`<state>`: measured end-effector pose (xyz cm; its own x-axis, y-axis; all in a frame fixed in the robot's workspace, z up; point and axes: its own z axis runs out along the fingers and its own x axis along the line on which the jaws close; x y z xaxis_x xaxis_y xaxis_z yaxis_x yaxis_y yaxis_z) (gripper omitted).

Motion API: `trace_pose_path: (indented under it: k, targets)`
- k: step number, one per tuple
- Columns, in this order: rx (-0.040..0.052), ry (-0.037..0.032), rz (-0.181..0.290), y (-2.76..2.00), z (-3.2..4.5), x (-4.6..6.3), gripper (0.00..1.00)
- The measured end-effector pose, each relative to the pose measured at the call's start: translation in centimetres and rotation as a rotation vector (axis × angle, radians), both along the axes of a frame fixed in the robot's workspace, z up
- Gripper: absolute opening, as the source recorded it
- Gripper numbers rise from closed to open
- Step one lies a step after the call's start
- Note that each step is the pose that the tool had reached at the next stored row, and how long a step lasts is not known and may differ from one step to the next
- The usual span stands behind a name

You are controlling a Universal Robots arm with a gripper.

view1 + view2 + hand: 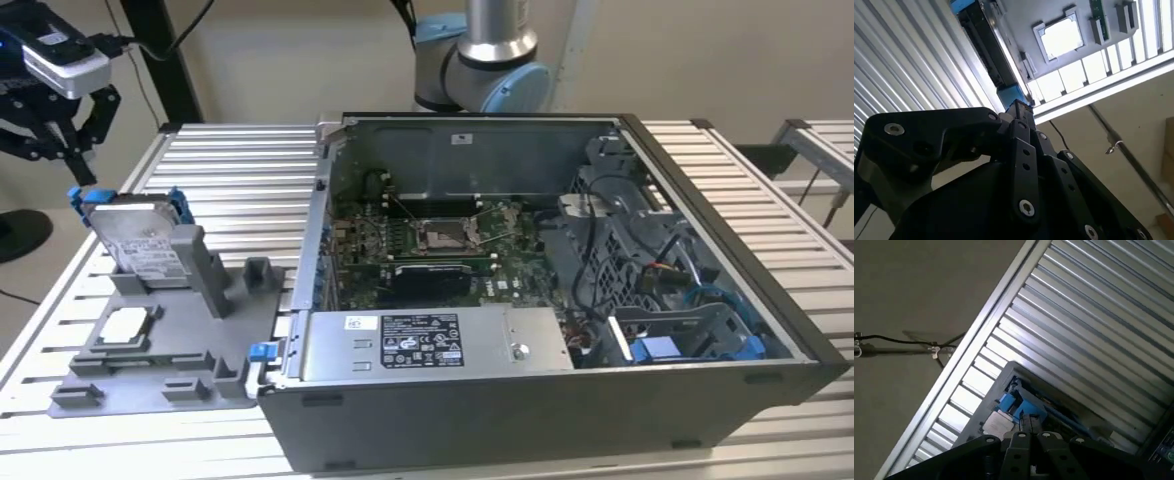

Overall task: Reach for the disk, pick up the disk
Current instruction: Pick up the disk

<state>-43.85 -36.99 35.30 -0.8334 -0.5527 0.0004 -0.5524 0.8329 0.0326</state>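
The disk (134,243) is a silver-grey drive with a white label and a blue bracket. It stands tilted on edge in a grey holder (200,275) at the exterior view's left. My gripper (82,176) hangs just above the disk's upper blue corner, apart from it, fingers together and holding nothing. In the second wrist view the disk (988,46) runs edge-on away from the black fingertips (1018,111). The first wrist view has the blue bracket and label of the disk (1015,409) right beyond the gripper (1027,426).
The holder belongs to a grey fixture plate (167,385) that also carries a small white-silver square chip (123,322). An open computer case (561,400) stands close on the exterior view's right. All rest on a ribbed aluminium table (247,160); a cable (899,342) lies on the floor.
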Motion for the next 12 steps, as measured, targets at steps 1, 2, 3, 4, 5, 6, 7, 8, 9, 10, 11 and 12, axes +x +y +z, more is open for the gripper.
trace_pose_path:
  k: [1,2,3,4,5,6,7,8,9,10,11,12]
  targets:
    - [0.0,-0.0002,0.018,0.0,0.0,0.0,0.0]
    - [0.0,-0.0002,0.035,0.0,0.0,0.0,0.0]
    - [0.0,-0.0003,0.054,0.0,0.0,0.0,0.0]
    - [0.0,-0.0004,0.073,0.0,0.0,0.0,0.0]
    - [0.0,-0.0005,0.09,0.0,0.0,0.0,0.0]
    - [0.0,-0.0008,0.108,0.0,-0.01,0.0,0.0]
    - [-0.0001,-0.0012,0.126,0.0,0.0,0.0,0.0]
    - [-0.0001,-0.0018,0.145,0.0,0.0,0.0,0.0]
    - [-0.0002,-0.0024,0.163,0.0,0.0,0.0,0.0]
    - [-0.0002,-0.0031,0.181,0.0,0.0,0.0,0.0]
    - [-0.0003,-0.0045,0.2,0.0,-0.01,0.0,0.0]
    - [-0.0004,-0.0059,0.218,0.01,0.0,0.0,0.0]
